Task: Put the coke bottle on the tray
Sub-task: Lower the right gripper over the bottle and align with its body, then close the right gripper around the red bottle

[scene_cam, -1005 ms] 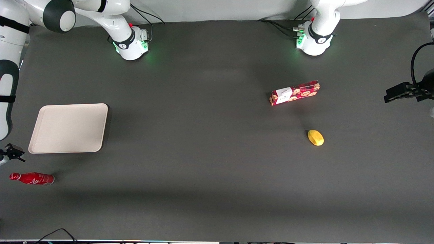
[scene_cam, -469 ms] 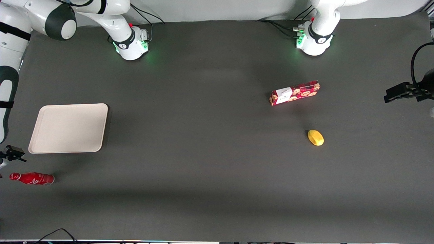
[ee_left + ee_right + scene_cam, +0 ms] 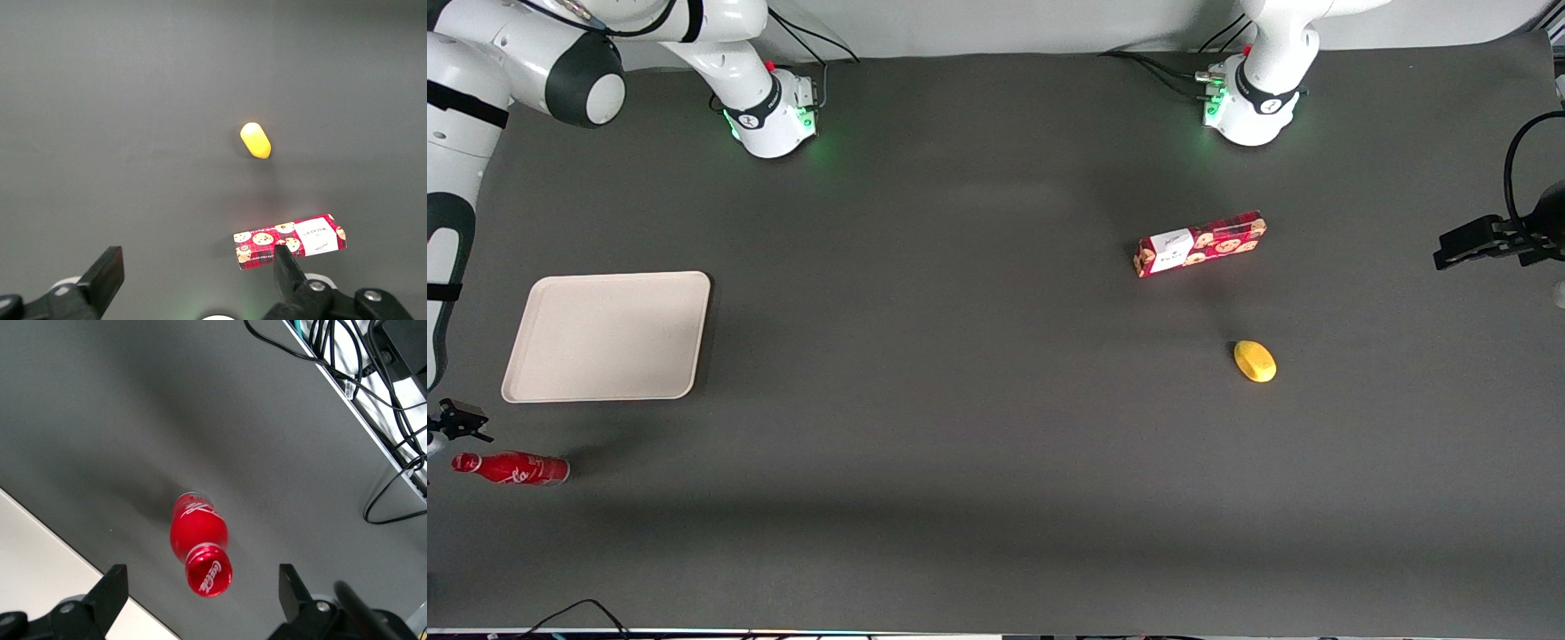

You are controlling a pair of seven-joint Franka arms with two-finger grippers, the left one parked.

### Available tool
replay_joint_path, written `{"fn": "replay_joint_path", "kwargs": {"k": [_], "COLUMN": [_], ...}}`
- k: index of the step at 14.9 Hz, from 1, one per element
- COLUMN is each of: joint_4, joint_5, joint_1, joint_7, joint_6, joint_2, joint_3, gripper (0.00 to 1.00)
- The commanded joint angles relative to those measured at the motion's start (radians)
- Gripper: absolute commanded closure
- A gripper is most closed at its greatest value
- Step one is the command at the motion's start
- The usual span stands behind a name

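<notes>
The coke bottle (image 3: 511,468), small and red with white script, sits on the dark table at the working arm's end, nearer to the front camera than the tray (image 3: 605,336). The tray is beige, flat and bare. In the right wrist view I see the bottle (image 3: 199,540) cap-first, with the tray's edge (image 3: 40,560) beside it. My right gripper (image 3: 202,593) is open and empty, above the bottle, its fingers wide apart on either side of the cap. In the front view the gripper (image 3: 458,418) shows at the frame's edge, between tray and bottle.
A red cookie box (image 3: 1199,244) and a yellow oval object (image 3: 1255,361) lie toward the parked arm's end; both show in the left wrist view, the box (image 3: 290,241) and the yellow object (image 3: 255,140). The table edge with cables (image 3: 360,420) runs close to the bottle.
My right gripper has moved a little nearer to the front camera, closer to the bottle. The bottle and the tray have not moved.
</notes>
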Motion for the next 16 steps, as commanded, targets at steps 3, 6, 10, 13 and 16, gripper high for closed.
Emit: {"fn": "replay_joint_path", "kwargs": {"k": [3,6,10,13,16], "joint_4": [0.077,0.079,0.083,0.083,0.083], "joint_5": [0.026,0.025,0.025,0.025,0.025], "joint_1": [-0.022,-0.036,-0.046,-0.053,-0.054], "joint_7": [-0.026,-0.026,-0.03,-0.03,-0.03], "joint_6": [-0.027,-0.023,-0.018,-0.018,-0.018], "joint_2": [0.043,0.045,0.053,0.053,0.053], "joint_3": [0.02,0.04,0.042,0.051,0.051], "gripper": [0.01,0.13,0.16,0.22,0.37]}}
